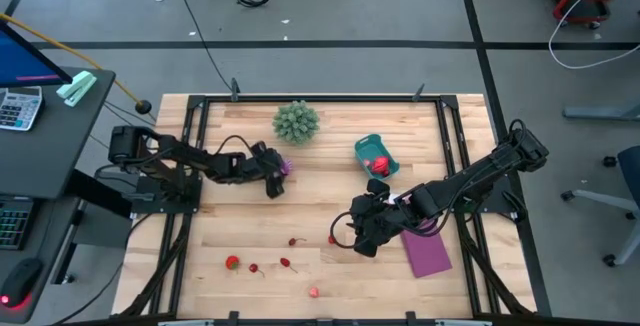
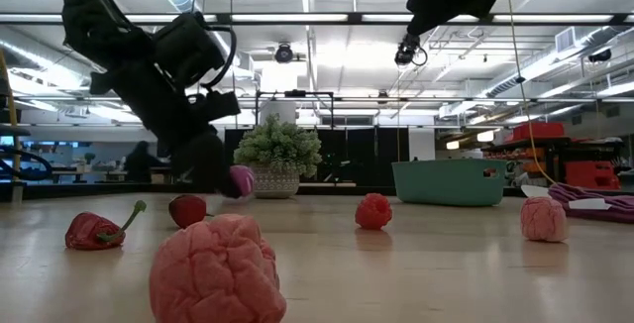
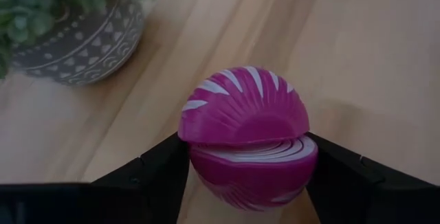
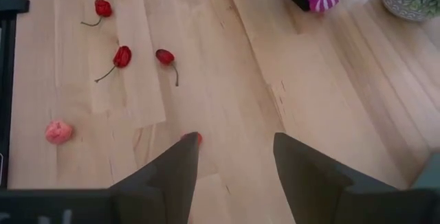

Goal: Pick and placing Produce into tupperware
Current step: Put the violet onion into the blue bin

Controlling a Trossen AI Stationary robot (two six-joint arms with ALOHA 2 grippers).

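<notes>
The purple-pink striped ball (image 3: 244, 131) sits between the fingers of my left gripper (image 1: 277, 173), left of the table's middle, close to the spiky green ball (image 1: 296, 121). The teal tub (image 1: 388, 166) stands right of the middle with a red fruit (image 1: 377, 164) inside. My right gripper (image 4: 234, 157) is open and hovers over bare wood near the table's middle (image 1: 358, 236). A tiny red piece (image 4: 198, 137) lies just by one of its fingertips. Several small red and pink pieces (image 1: 285, 262) lie scattered along the near edge. My left gripper pinches the striped ball between its two fingers (image 3: 161, 172), one on each side of its lower half (image 3: 199, 162). The fingers come at it from the table's left. Whether the ball is clear of the wood, I cannot tell.
A flat purple sheet (image 1: 428, 251) lies under my right arm near the table's right side. The green ball's patterned pot (image 3: 82, 45) stands just beyond the held ball. A big pink piece (image 2: 213, 269), a red pepper (image 2: 94, 231) and a strawberry (image 2: 186, 209) lie at the near edge.
</notes>
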